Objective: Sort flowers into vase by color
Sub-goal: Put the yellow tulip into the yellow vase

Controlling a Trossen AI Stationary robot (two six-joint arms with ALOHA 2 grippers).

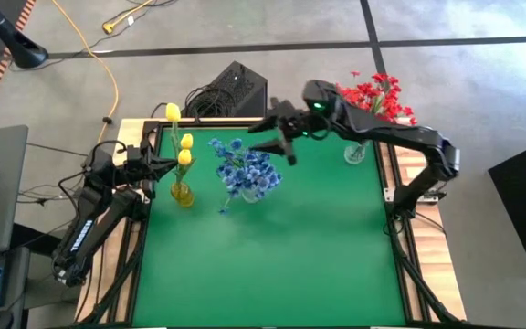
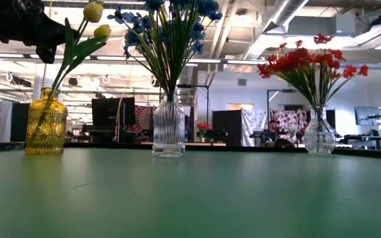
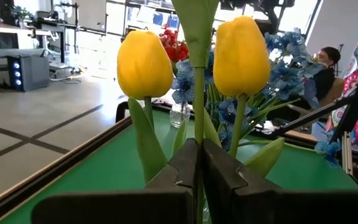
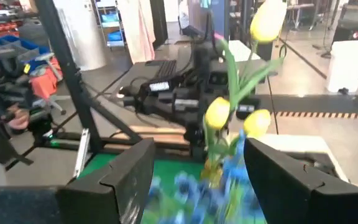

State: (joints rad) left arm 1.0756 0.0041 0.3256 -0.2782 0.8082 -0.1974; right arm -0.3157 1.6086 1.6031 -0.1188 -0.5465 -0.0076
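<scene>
On the green table [image 1: 272,256], the left gripper [image 1: 164,166] touches yellow tulip stems in the amber vase [image 1: 182,193]; the right gripper [image 1: 277,137] hovers over blue flowers [image 1: 247,170].

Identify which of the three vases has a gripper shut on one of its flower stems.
The yellow vase. The left gripper has its jaws shut on a yellow tulip stem there; the blue-flower vase and red-flower vase stand untouched.
</scene>
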